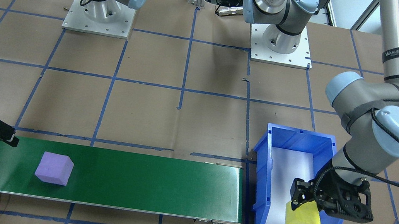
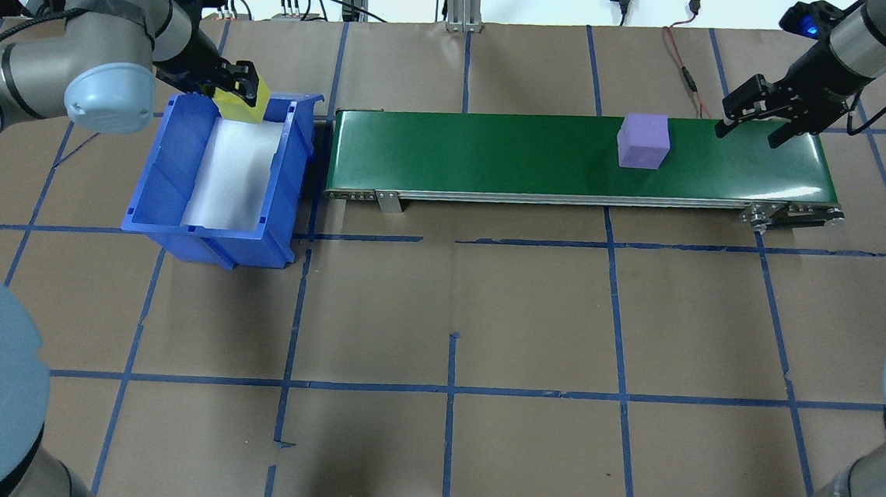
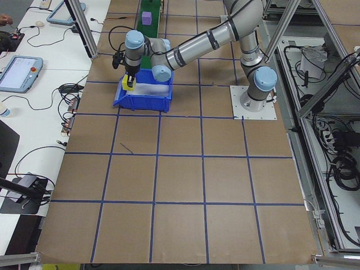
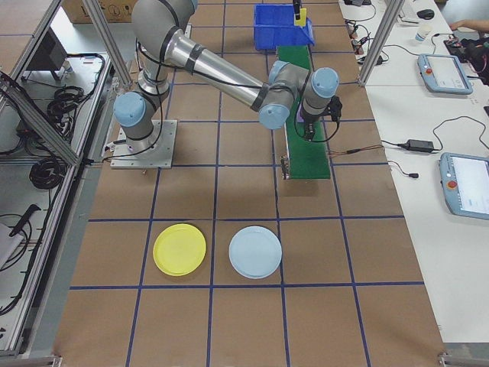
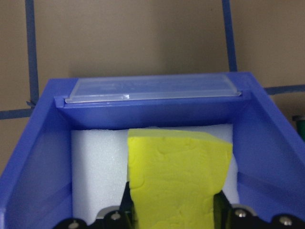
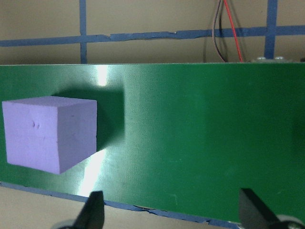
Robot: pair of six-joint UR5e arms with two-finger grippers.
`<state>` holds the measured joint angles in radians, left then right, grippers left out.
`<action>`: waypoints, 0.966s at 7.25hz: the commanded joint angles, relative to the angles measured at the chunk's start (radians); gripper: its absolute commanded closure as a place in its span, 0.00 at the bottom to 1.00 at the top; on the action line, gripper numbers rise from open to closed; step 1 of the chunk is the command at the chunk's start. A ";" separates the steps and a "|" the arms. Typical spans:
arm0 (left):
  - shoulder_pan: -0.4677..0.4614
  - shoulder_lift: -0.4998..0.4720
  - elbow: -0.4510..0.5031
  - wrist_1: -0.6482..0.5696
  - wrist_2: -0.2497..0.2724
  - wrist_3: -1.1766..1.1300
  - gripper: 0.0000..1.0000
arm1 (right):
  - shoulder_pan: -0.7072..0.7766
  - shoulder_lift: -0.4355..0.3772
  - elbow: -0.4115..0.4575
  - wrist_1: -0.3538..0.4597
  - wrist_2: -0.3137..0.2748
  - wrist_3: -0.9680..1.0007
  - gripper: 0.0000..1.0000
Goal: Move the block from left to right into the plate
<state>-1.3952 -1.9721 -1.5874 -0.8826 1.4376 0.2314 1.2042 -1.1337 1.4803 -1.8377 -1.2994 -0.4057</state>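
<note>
1. Your left gripper [image 1: 305, 203] is clamped on a yellow block [image 1: 303, 217], with the black fingers [image 2: 246, 79] pressed against its sides. It hangs inside the blue bin [image 1: 261, 191], at the bin's far end from the robot.
2. In the left wrist view you see the yellow block [image 5: 178, 179] filling the space between the fingers, with the bin's white foam lining [image 5: 97, 171] under it and a clear label strip [image 5: 152, 88] on the bin's end wall. You can tell from the overhead view that the block is not touching the foam but is well above it.
3. Your right gripper [image 2: 754, 120] sits over the green conveyor belt [image 2: 496, 155], at the end far from the bin. Its fingers [image 6: 93, 214] are spread wide apart with nothing between them.
4. A purple block [image 2: 643, 141] rests flat on the belt, near the right gripper but clear of it. From the right wrist view the purple block [image 6: 50, 133] lies off to one side, outside the gap between the fingers.
5. The yellow plate [image 4: 179, 249] lies on the brown table [image 4: 244, 321], well apart from the belt's end, on the robot's right. You see a pale blue plate [image 4: 255, 251] just beside it, not touching.
6. Neither block is in the yellow plate.
</note>
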 commanded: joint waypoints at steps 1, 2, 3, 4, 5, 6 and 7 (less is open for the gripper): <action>-0.114 0.122 0.006 -0.015 0.004 -0.055 0.70 | 0.000 -0.001 -0.001 0.000 0.002 0.049 0.01; -0.173 0.127 0.021 -0.021 -0.002 -0.152 0.70 | 0.000 -0.001 -0.003 0.000 0.000 0.092 0.01; -0.221 0.110 0.021 -0.022 -0.006 -0.203 0.70 | 0.002 -0.003 -0.005 -0.001 0.000 0.163 0.01; -0.272 0.064 0.020 -0.019 -0.008 -0.230 0.70 | 0.003 0.005 -0.005 -0.024 0.002 0.166 0.01; -0.309 -0.018 0.011 0.006 -0.014 -0.230 0.70 | 0.006 0.011 -0.005 -0.038 0.003 0.157 0.01; -0.315 -0.078 0.011 0.095 -0.029 -0.233 0.70 | 0.008 0.017 -0.008 -0.053 0.014 0.147 0.00; -0.315 -0.093 0.009 0.096 -0.029 -0.233 0.66 | 0.008 0.038 -0.021 -0.067 0.014 0.110 0.00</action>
<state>-1.7015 -2.0244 -1.5763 -0.8179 1.4138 0.0015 1.2109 -1.1149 1.4706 -1.8870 -1.2891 -0.2640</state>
